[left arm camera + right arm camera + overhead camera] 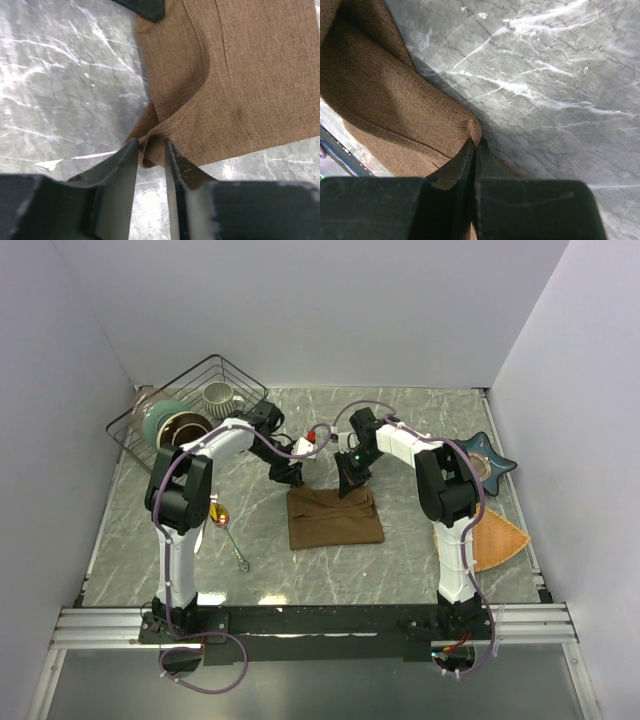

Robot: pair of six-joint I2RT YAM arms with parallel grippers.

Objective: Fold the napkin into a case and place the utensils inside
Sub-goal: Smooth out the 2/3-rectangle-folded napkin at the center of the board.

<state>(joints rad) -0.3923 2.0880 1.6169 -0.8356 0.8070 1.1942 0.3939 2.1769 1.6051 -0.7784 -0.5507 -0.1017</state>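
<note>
The dark-brown napkin (335, 520) lies folded into a rectangle mid-table. Both grippers are at its far edge. At the far left corner, my left gripper (291, 480) (151, 147) holds its jaws narrowly apart. A loose fold of the napkin (240, 75) sits between them, and the table shows through the gap below it. My right gripper (347, 488) (476, 142) is shut on the far edge, a bit right of its middle, pinching a raised fold of the napkin (385, 95). The utensils (232, 543) lie on the table left of the cloth, with the gold-orange spoon bowl (219, 513) beside the left arm.
A black wire basket (130, 430) at the back left holds a mug (220, 395) and bowls (170, 425). A blue star-shaped dish (497, 462) and an orange-tan fan mat (497, 538) lie at the right beside the right arm.
</note>
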